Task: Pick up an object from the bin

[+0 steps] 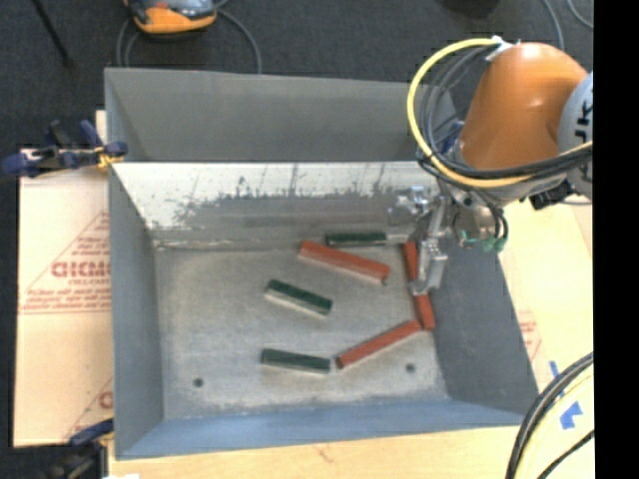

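My gripper [432, 257] hangs low at the right side of the bin, close to the right wall. Directly under it lies a narrow red bar [425, 312], running lengthwise along that wall and partly hidden by the gripper. A green bar [354, 238] lies just to the gripper's left, near the back wall. A longer red bar [342, 261] lies slanted below that green one. Another red bar [379, 344] lies slanted toward the front, its upper end near the narrow red bar.
Two more green bars rest on the bin floor, one in the middle [298, 298] and one near the front [295, 362]. The arm's orange cover and cables hang over the bin's back right corner.
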`<state>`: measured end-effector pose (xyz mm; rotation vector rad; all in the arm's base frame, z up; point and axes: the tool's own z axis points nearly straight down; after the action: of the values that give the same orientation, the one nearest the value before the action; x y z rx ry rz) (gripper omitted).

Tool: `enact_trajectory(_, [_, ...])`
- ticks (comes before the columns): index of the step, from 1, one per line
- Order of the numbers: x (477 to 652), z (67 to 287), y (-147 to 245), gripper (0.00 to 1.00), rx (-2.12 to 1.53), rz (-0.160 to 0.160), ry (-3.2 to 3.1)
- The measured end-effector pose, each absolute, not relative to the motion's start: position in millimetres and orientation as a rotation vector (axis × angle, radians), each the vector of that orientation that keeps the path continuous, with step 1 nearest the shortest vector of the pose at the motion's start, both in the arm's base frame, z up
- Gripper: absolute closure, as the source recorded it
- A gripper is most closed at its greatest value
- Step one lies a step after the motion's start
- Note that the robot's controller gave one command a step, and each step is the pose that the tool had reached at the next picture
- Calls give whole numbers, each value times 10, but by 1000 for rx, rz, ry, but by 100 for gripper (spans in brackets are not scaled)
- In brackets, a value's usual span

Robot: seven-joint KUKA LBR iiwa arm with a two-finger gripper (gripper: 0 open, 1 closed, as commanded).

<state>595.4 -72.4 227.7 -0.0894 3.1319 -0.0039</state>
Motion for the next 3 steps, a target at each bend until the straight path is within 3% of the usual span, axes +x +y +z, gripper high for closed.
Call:
enact_trajectory(1, [5944, 1776, -822, 0, -209, -4, 3123])
enact_trajectory(2, [6131, 1111, -791, 0, -162, -1, 3127])
enact_trajectory(3, [5575, 732, -1024, 100, -206, -2, 3132])
